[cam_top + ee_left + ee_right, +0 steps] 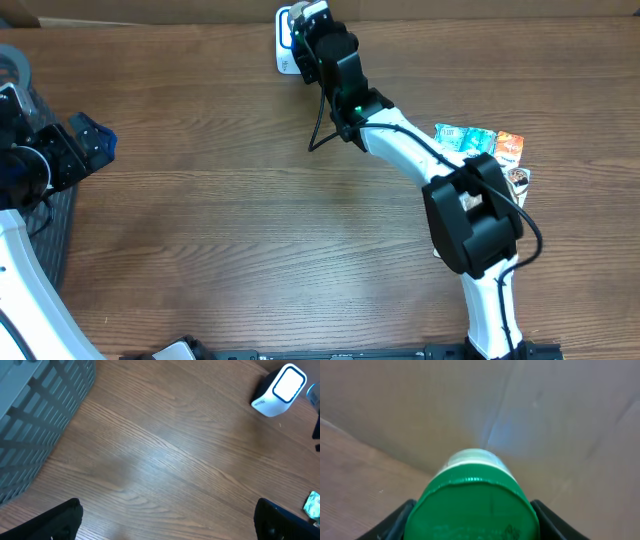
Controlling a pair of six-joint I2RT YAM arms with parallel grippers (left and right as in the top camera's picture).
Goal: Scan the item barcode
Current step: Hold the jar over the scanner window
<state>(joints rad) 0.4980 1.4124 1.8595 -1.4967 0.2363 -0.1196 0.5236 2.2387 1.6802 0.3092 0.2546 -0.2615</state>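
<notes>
Closest to the right wrist lens sat the green-capped round container, its flat green end filling the lower frame and a paler body showing just beyond. The right gripper was clamped on it, one dark finger at each side, and held it off the table at the far edge, just beside the white box-shaped scanner. The likely reason for that placing was to offer the container to the blue-lit window on the scanner's face so the code could be read. A bluish glow on the brown cardboard wall behind suited that.

Where the barcode lay could not be told. No label showed in any view, and from overhead the gripper's black body hid nearly all of the container. The scanner itself was absent from the right wrist view.

Near the right arm's elbow lay colourful foil sachets, partly covered by the arm and probably waiting their turn. Well apart at the left, the left gripper hung empty with its jaws wide apart, beside the grey slatted plastic basket, which the frame cut off.
</notes>
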